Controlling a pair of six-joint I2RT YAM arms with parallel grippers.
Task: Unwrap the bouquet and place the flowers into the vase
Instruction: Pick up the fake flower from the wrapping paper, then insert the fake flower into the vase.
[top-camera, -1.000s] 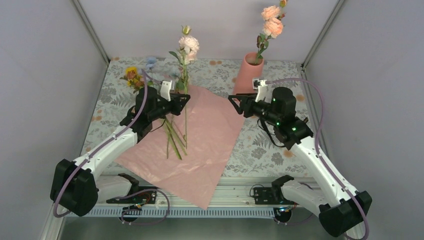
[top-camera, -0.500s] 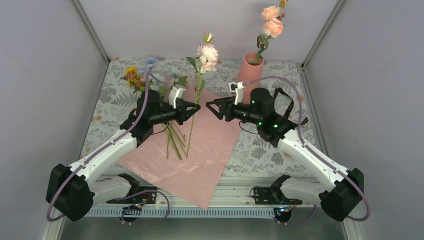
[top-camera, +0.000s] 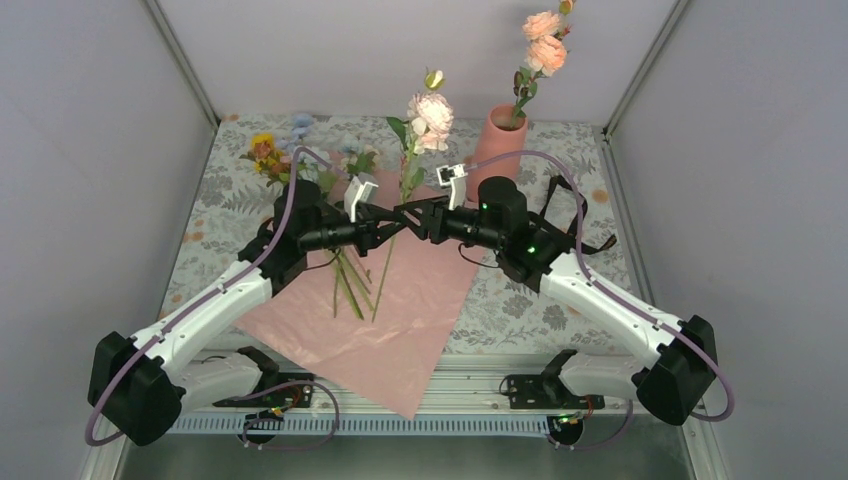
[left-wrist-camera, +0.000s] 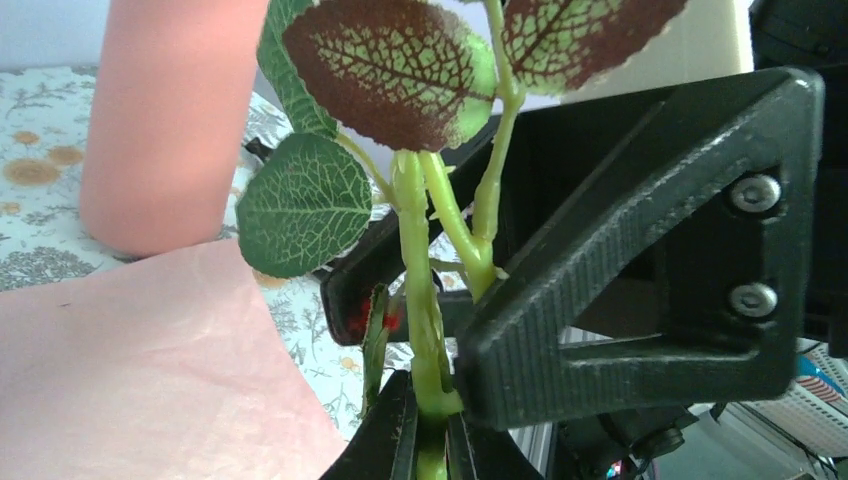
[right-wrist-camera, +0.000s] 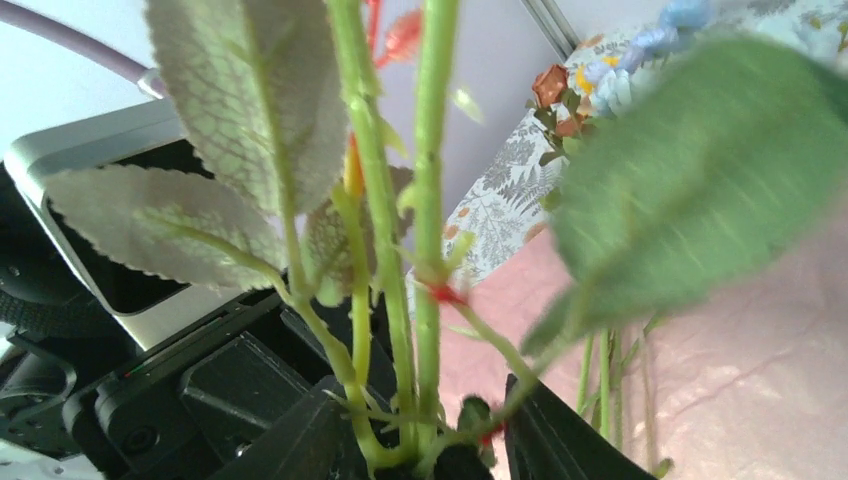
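At back left of the grey-and-orange printed floral tablecloth (top-camera: 215, 215), you have a loose cluster of yellow, orange and pale blue artificial flowers (top-camera: 268, 152) lying flat. Their green stems (top-camera: 348, 282) run down onto the thin lilac-pink paper sheet (top-camera: 410, 300). The sheet is spread open and flat, so the unwrap looks done.

The left gripper (top-camera: 383, 226) is clamped on the mid-stem of a pale pink artificial rose (top-camera: 430, 112). It holds the rose near upright above the sheet, bloom up, with veined green-and-maroon leaves just above the fingers.

The right gripper (top-camera: 408, 218) faces it nose to nose. Its jaws are apart either side of the same stem, just above the left's grip, and its wrist view shows no pinch. This reads as a mid-air handover, not completed.

Back right, the tall salmon-pink matte cylinder vase (top-camera: 495, 150) stands upright near the sheet's far corner, with one peach-bloomed stem (top-camera: 545, 48) in it.

My estimate: one stem placed, one in hand, the cluster left to do. The stems look thin and springy, so expect the rose to pivot in the grip.
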